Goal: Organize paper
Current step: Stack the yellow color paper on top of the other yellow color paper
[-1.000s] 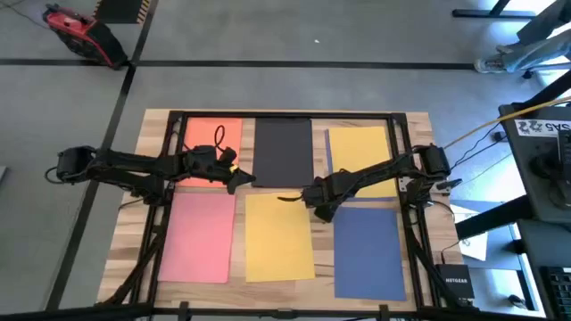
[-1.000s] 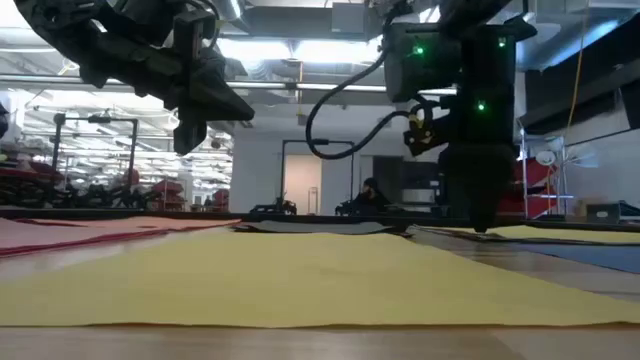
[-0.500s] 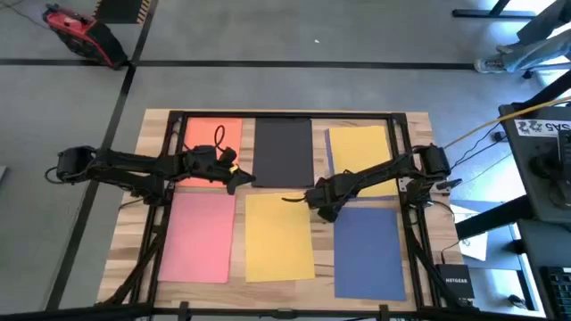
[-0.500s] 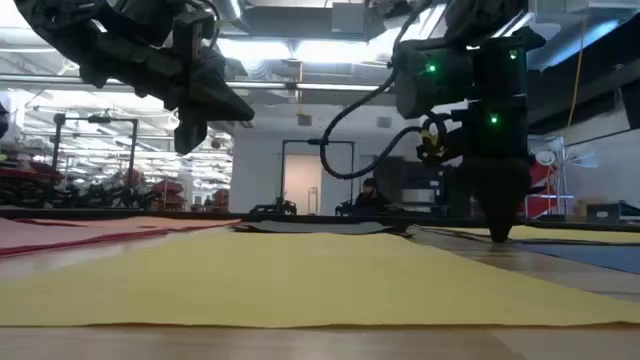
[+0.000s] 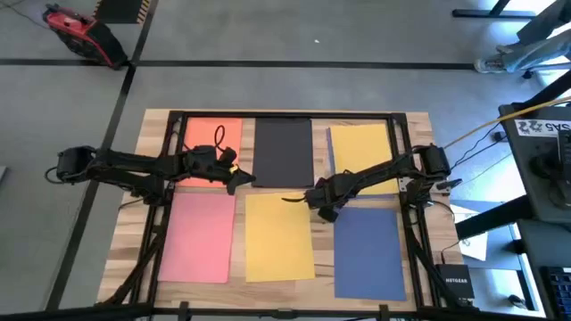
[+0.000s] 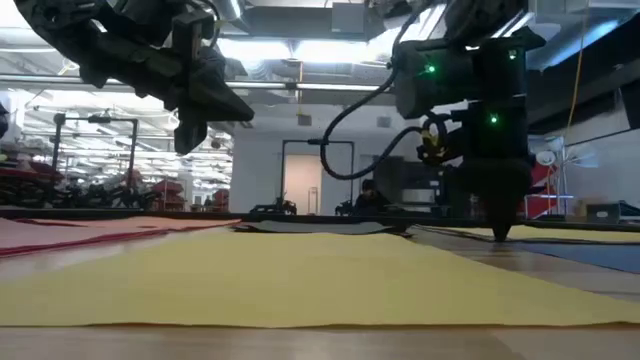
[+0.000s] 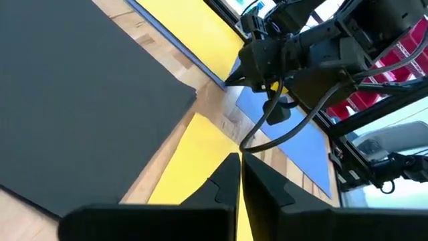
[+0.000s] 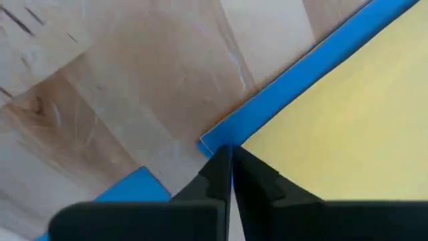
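Six paper sheets lie flat on the wooden table (image 5: 415, 134): orange (image 5: 201, 134), black (image 5: 283, 147) and yellow (image 5: 361, 147) in the far row, pink (image 5: 201, 236), yellow (image 5: 278, 236) and blue (image 5: 368, 250) in the near row. The far yellow sheet (image 8: 354, 120) lies on another blue sheet (image 8: 301, 67), which shows only as a strip along its edge. My right gripper (image 5: 323, 210) is shut, with its tips down at these two sheets' near left corner. My left gripper (image 5: 241, 178) is shut and hangs well above the table (image 6: 190, 140) by the black sheet's near left corner. My right gripper comes from above, pointing down, its shut fingertips (image 8: 224, 161) set on the near left corner of the far yellow sheet (image 8: 251, 150), right beside the blue corner (image 8: 207, 144) that sticks out under it. Both sheets lie flat on the table.
Black frame rails (image 5: 174, 160) run along the table's left, right and far sides. Bare wood (image 8: 134, 87) shows between the sheets. A red device (image 5: 76, 31) lies on the floor beyond the far left corner, and a small box (image 5: 453, 287) sits off the near right corner.
My right gripper has gone a little toward the table's right edge and down, until its shut tips reached the near left corner of the far yellow sheet; over the last half second it has kept still. The blue sheet under the far yellow one has shifted slightly to the right; the other sheets have not moved.
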`<state>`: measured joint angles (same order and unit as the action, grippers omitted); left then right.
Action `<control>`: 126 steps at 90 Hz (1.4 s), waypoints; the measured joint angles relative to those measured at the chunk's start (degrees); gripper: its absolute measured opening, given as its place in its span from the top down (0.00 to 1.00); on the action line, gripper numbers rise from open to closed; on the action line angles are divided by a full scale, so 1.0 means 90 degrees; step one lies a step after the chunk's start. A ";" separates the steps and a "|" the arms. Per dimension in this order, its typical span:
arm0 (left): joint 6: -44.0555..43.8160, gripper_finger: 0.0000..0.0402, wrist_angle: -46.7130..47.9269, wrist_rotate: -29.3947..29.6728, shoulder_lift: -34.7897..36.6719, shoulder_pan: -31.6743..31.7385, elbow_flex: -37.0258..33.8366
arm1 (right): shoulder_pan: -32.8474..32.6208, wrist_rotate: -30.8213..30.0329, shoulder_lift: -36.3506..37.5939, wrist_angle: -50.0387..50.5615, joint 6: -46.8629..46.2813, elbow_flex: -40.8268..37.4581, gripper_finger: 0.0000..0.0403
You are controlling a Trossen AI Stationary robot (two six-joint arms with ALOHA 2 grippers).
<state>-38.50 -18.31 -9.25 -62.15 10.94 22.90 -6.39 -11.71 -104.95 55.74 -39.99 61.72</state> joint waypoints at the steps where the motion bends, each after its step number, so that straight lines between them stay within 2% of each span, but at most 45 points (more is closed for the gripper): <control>1: 0.0000 1.00 -0.0001 0.0001 0.0000 0.0000 0.0000 | 0.0000 0.0012 0.0000 -0.0002 0.0001 0.0013 1.00; 17: -0.0003 1.00 -0.0004 -0.0001 0.0000 0.0000 0.0000 | -0.0002 0.0059 0.0000 0.0041 0.0140 0.0285 1.00; 35: -0.0005 1.00 -0.0006 -0.0001 0.0000 0.0000 0.0000 | -0.0002 -0.0244 0.0000 0.0276 -0.0010 0.0362 0.98; 66: 0.0046 1.00 -0.0009 -0.0113 0.0000 0.0000 0.0000 | 0.0000 -0.0420 0.0000 0.0144 -0.0209 0.0108 0.70; 80: 0.0054 1.00 -0.0006 -0.0115 0.0000 0.0000 0.0000 | 0.0000 -0.0463 0.0000 0.0122 -0.0226 -0.0065 0.66; 89: 0.0066 1.00 -0.0006 -0.0115 0.0000 0.0000 0.0000 | 0.0003 -0.0596 -0.0002 0.0120 -0.0234 -0.0162 0.67; 98: 0.0066 1.00 -0.0006 -0.0115 0.0000 0.0000 0.0000 | 0.0007 -0.0643 0.0000 0.0097 -0.0236 -0.0227 0.73; 116: 0.0046 1.00 -0.0004 -0.0115 0.0000 0.0000 0.0000 | 0.0005 -0.0648 0.0000 0.0066 -0.0217 -0.0253 0.97; 126: 0.0034 1.00 -0.0006 -0.0115 0.0000 0.0000 0.0000 | 0.0005 -0.0589 -0.0002 0.0050 -0.0204 -0.0242 0.98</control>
<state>-38.20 -18.37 -10.28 -62.15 10.94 22.90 -6.35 -17.01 -104.97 56.19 -41.82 59.54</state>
